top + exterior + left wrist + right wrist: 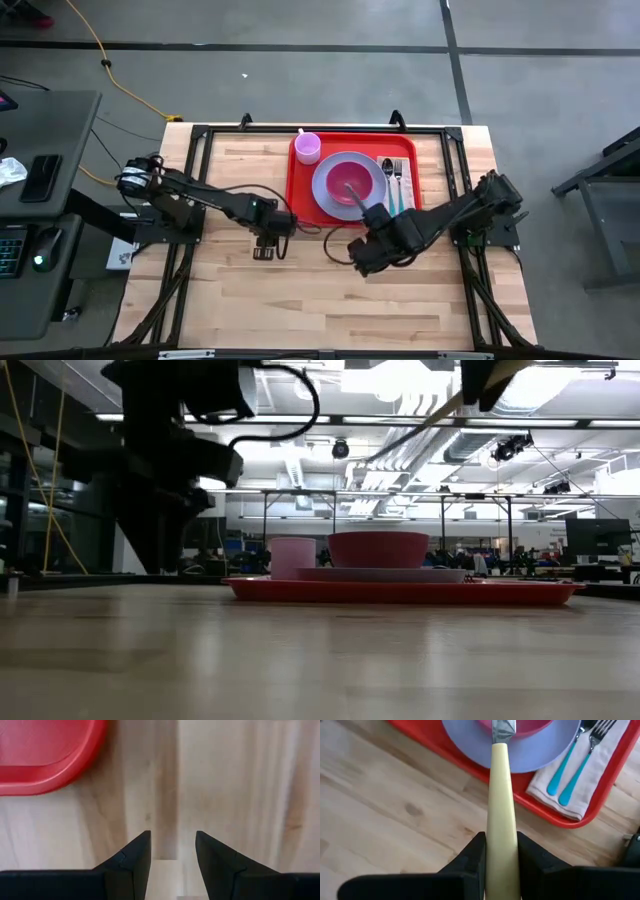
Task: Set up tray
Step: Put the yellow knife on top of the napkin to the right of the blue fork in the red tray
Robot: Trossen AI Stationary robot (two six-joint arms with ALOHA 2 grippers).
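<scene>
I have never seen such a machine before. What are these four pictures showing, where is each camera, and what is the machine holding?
This is a robot with two dark arms at a wooden table. One camera looks straight down, one looks level across the table, and one sits on each wrist.

On the table lies a large flat red plastic tray. It carries a round lavender plate with a pink bowl on it, a small pink cup, and a white napkin bearing a spoon and fork with teal handles.

The right gripper is closed on a utensil with a cream handle, near the tray's front edge. The left gripper is open and empty above bare wood beside the tray.
</scene>
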